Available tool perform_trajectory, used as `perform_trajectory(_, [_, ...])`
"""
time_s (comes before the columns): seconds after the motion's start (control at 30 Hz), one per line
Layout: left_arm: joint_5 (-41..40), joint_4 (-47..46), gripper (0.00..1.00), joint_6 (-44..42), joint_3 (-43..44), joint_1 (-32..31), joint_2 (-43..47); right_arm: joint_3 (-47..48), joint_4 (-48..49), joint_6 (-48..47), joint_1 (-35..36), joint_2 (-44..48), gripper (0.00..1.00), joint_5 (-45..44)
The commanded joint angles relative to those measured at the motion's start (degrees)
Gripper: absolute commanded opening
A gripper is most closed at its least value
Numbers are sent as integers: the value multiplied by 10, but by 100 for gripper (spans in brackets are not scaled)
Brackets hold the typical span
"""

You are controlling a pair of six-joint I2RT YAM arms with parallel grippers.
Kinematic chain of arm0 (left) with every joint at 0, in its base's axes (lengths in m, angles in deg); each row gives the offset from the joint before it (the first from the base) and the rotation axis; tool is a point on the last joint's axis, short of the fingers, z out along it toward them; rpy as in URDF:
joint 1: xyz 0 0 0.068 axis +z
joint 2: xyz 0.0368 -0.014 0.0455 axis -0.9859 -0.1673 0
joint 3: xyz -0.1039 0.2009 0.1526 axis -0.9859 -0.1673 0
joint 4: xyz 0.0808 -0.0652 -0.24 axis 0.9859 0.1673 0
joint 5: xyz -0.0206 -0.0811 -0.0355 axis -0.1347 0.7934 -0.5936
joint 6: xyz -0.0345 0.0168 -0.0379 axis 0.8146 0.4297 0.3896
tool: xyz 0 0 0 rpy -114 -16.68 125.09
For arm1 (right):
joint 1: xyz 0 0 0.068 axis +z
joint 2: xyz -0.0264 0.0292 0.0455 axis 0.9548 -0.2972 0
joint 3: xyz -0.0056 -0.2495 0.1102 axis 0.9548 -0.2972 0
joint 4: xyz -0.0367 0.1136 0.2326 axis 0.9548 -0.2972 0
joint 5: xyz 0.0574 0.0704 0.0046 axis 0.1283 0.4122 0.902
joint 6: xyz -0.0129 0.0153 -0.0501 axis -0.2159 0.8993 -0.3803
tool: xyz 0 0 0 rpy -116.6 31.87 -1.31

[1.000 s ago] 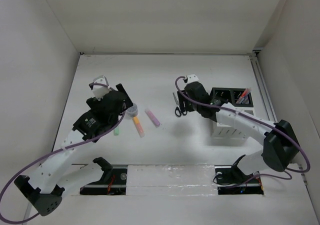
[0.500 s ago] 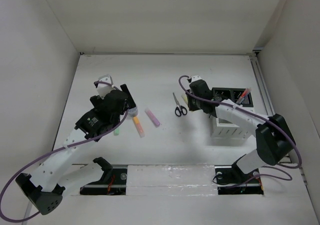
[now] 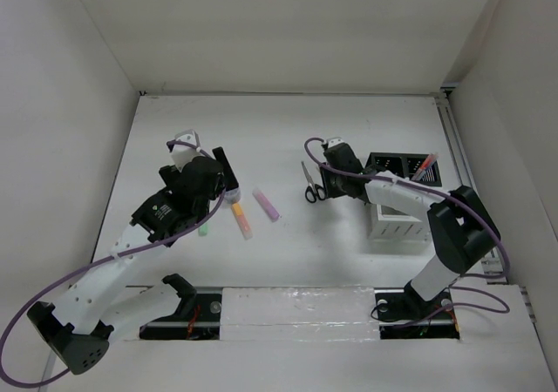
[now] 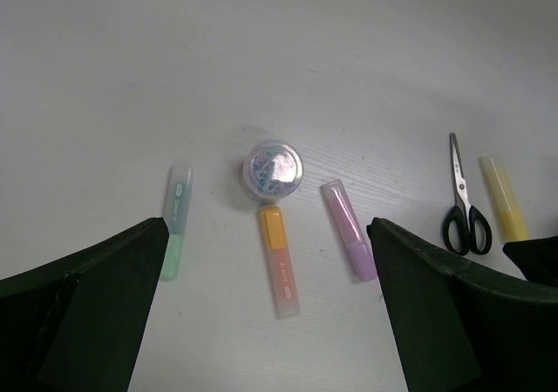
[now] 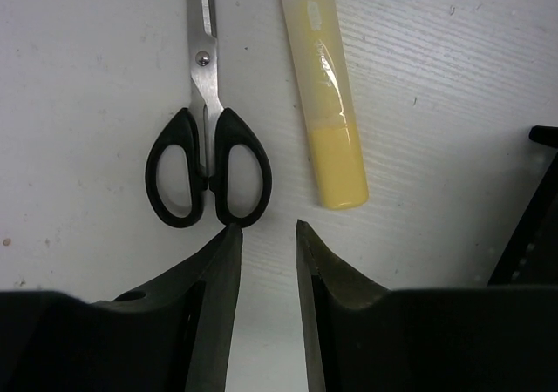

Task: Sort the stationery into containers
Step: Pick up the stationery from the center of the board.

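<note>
The black-handled scissors (image 5: 207, 170) and yellow marker (image 5: 327, 104) lie side by side just ahead of my right gripper (image 5: 268, 226). Its jaws stand narrowly apart and hold nothing, low over the table. In the top view the right gripper (image 3: 328, 181) is beside the scissors (image 3: 311, 185), left of the organizer (image 3: 397, 226), whose black compartment holds red and blue pens (image 3: 425, 167). My left gripper (image 4: 266, 226) is wide open above the orange marker (image 4: 281, 261), with the green marker (image 4: 176, 222), clear tub (image 4: 273, 169) and purple marker (image 4: 347, 228) around it.
White walls close in the table on the left, back and right. A rail (image 3: 459, 161) runs along the right edge behind the organizer. The arm bases and a taped strip (image 3: 296, 309) lie at the near edge.
My right gripper has come down toward the table, its wrist turning. My left gripper has edged slightly toward the back, over the tub. The stationery has not moved.
</note>
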Motion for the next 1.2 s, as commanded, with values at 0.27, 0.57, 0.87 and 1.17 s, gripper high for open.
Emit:
perform_trajectory(0.27, [-103, 60, 99, 86, 15, 2, 29, 97, 49, -6, 89, -18, 44, 46])
perform_trajectory(0.57, [-185, 128, 99, 188, 31, 2, 101, 298, 35, -22, 174, -152, 80, 78])
perform_trajectory(0.87, [-187, 90, 99, 163, 11, 2, 180, 456, 27, -45, 208, -290, 92, 99])
perform_trajectory(1.17, [-171, 84, 99, 140, 16, 2, 133, 581, -37, -60, 215, -393, 92, 36])
